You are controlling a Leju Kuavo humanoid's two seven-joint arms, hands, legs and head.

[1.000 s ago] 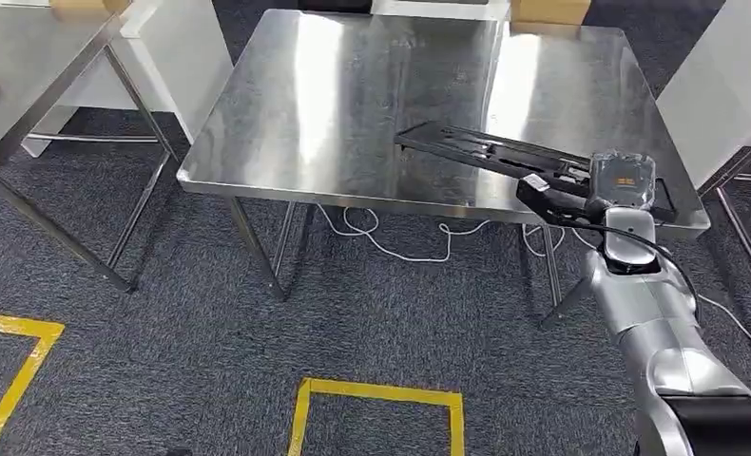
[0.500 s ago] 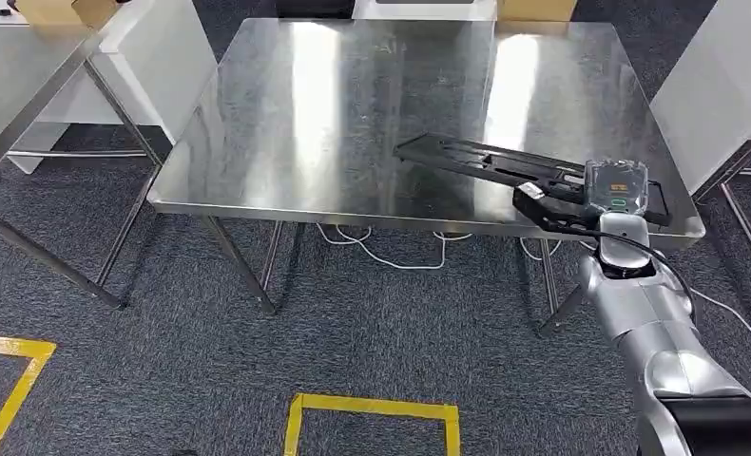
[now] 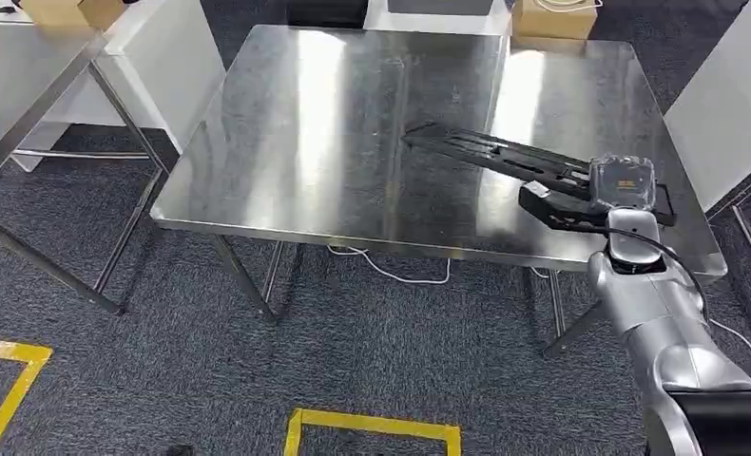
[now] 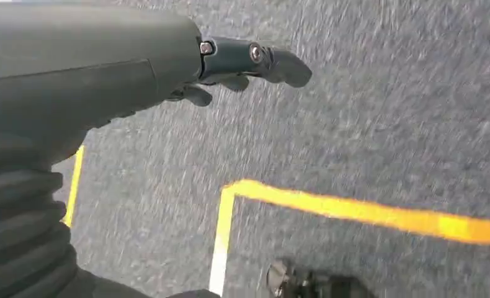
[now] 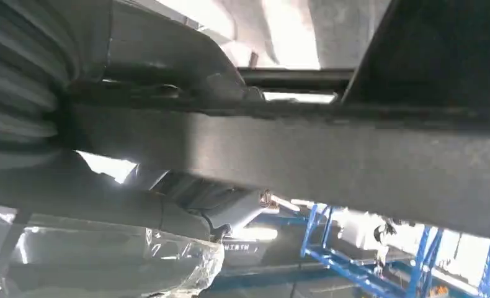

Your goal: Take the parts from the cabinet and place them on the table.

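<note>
**Part over the tabletop, ready to set down**

From the head view I see my right hand (image 3: 607, 195) holding one end of the long black part (image 3: 505, 157), which stretches away across the steel tabletop (image 3: 353, 123) toward its middle. I can't tell whether the far tip rests on the metal or hangs just above it. I judge this to be the placing step: the part is out of the cabinet and over the table's right side, near the front edge. The next move calls for lowering it flat, then loosening the grip and drawing the hand back without dragging the part off the edge. Cardboard boxes (image 3: 550, 17) sit beyond the far edge.

In the left wrist view my left hand (image 4: 242, 65) hangs over grey carpet and yellow floor tape (image 4: 354, 208), fingers (image 4: 280, 62) spread and holding nothing.

In the right wrist view the part's dark bar (image 5: 329, 155) crosses close, with the right hand's fingers wrapped round it. No writing is clear enough for me to read.
</note>
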